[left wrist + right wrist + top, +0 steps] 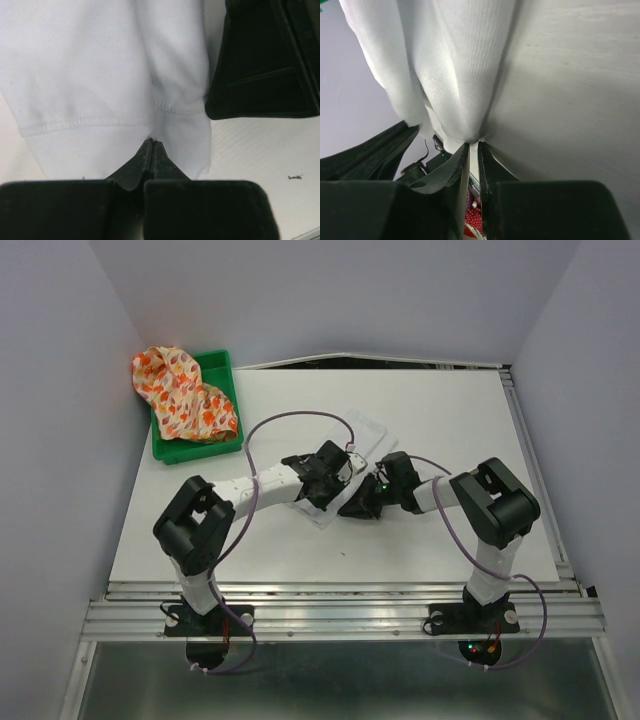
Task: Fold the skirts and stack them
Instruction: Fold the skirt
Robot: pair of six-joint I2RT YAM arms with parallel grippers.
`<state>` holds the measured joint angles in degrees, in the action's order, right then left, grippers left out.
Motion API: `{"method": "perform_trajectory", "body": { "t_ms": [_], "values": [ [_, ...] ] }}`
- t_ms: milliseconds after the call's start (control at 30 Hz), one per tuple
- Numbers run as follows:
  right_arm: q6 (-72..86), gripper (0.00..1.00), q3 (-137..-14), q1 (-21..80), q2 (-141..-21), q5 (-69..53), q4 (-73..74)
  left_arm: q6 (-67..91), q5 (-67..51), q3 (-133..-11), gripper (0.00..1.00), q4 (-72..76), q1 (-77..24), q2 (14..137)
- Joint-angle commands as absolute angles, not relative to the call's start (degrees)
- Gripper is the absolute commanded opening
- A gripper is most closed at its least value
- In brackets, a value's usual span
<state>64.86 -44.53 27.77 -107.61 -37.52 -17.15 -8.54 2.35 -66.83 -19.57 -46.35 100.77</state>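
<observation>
White cloth on a white surface (440, 410) makes the white skirt (366, 436) hard to trace from above. Only a faint outline shows at the middle, and its long axis seems to run diagonally from far right to near left. The two arms, which meet over it, cover its middle. The left gripper (335, 472) sits on the near-left part of the outline, its jaws pressed together on a fold of cloth just below a stitched hem that runs across the left wrist view. The right gripper (356, 505) is just beside it, its jaws clamped on a bunched edge, and the fabric fans away from that pinch in long pleats. Neither wrist view shows the whole garment, since it is cut off at the top of both frames. The floral skirt (185, 390) lies crumpled in the green tray (220, 368) at the far left corner, well apart from the arms. It spills over the tray's far-left rim, and its shape and direction cannot be read.
</observation>
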Motion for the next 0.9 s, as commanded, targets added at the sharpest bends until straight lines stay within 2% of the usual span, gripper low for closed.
{"method": "perform_trajectory", "body": {
  "t_ms": [0,433,867],
  "values": [
    [64.0,0.18,-45.5,27.9,-107.7,-35.9,-15.2,-9.5,-1.6,-69.5,0.00,-23.4,-46.1,95.1],
    [65.2,0.18,-45.8,27.9,-108.3,-35.9,-16.3,-9.0,-12.0,-72.7,0.00,-28.1,-46.2,94.9],
    [63.6,0.21,-45.2,27.9,-104.0,-37.9,-12.7,-7.3,-17.4,-70.8,0.00,-25.5,-46.2,102.6]
  ]
}}
